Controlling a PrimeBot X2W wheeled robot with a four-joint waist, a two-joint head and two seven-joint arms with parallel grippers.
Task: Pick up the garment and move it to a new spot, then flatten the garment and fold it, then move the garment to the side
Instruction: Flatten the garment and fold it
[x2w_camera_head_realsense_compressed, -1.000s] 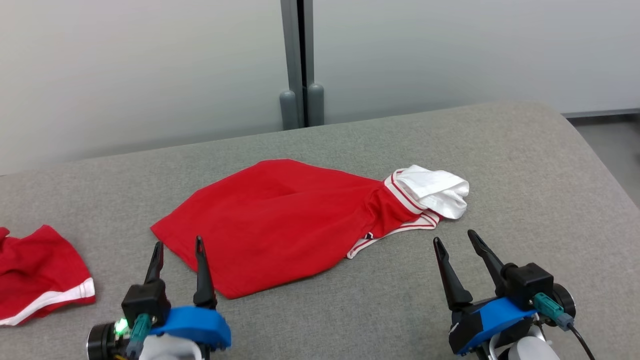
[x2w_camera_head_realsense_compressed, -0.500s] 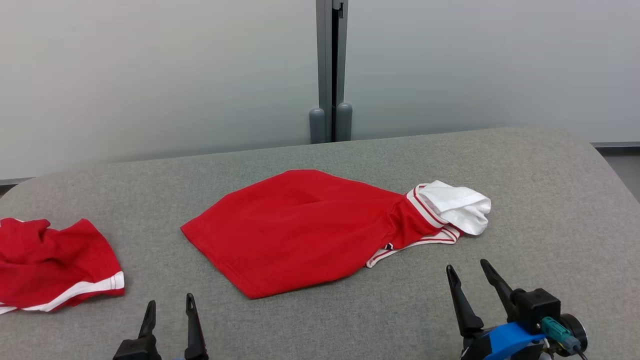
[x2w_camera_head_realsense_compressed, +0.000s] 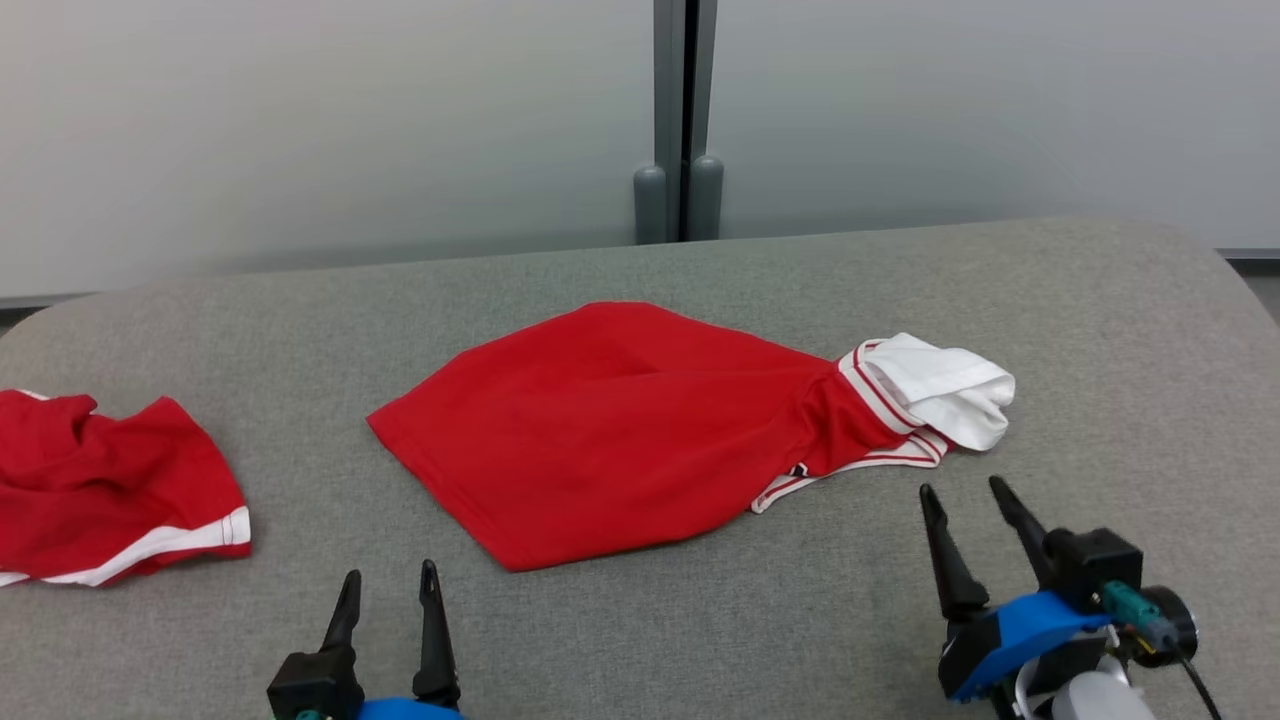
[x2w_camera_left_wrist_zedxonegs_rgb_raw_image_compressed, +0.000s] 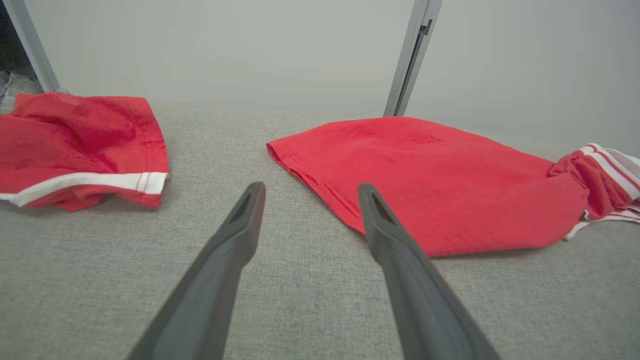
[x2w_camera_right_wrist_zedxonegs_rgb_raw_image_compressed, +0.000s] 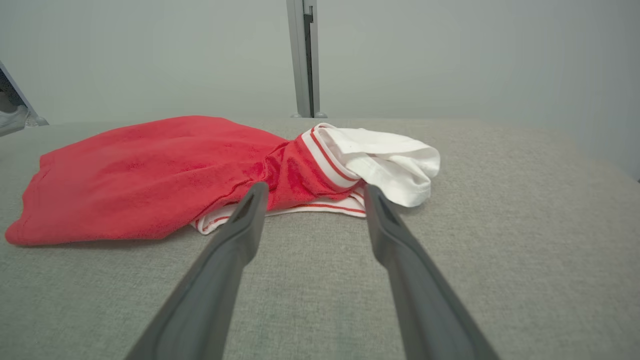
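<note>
Head view with both wrist views. A red knit garment with a white, red-striped collar end (x2w_camera_head_realsense_compressed: 600, 430) lies spread at the middle of the grey fabric-covered surface (x2w_camera_head_realsense_compressed: 700, 630), red body toward the robot's left and bunched white end toward its right.

The left gripper (x2w_camera_head_realsense_compressed: 390, 572) stands with its two dark fingers spread and empty, short of the garment's near corner. In the left wrist view the right-hand finger of this gripper (x2w_camera_left_wrist_zedxonegs_rgb_raw_image_compressed: 310, 189) overlaps the red hem (x2w_camera_left_wrist_zedxonegs_rgb_raw_image_compressed: 425, 175). The right gripper (x2w_camera_head_realsense_compressed: 962, 487) is likewise spread and empty, just short of the collar end (x2w_camera_right_wrist_zedxonegs_rgb_raw_image_compressed: 350, 160), which shows between its fingertips (x2w_camera_right_wrist_zedxonegs_rgb_raw_image_compressed: 315, 187).

A second crumpled red garment with a white band (x2w_camera_head_realsense_compressed: 110, 490) lies well apart at the left edge.

Compared with one second ago, the head camera has shifted. The garment's outline is unchanged, both grippers remain spread, and the left gripper now sits nearer the robot relative to the hem.
</note>
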